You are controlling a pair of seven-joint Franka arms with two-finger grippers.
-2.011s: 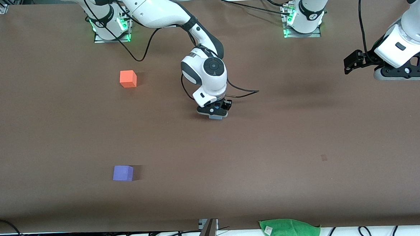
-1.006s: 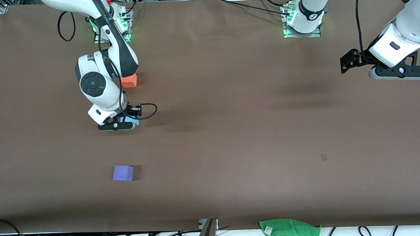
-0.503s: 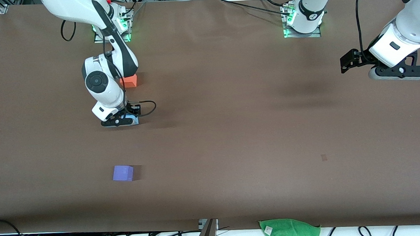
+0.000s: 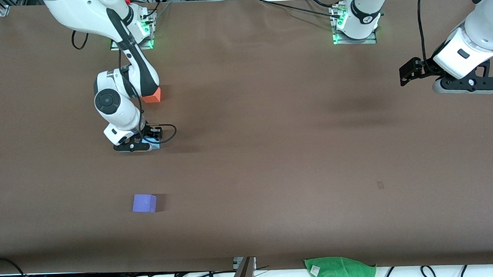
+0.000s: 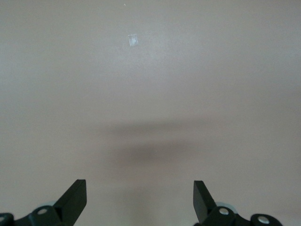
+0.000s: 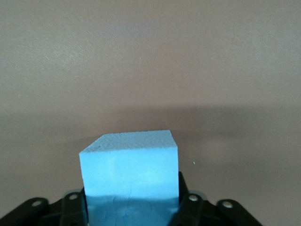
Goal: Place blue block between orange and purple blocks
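Between the orange block and the purple block, toward the right arm's end of the table, the right gripper sits low over the brown table w/ its fingers clamped on the blue block. Orange block lies farther from the front camera than the purple one, partly hidden by the right arm. Left gripper waits w/ fingers spread apart, holding nothing, over bare table at the left arm's end.
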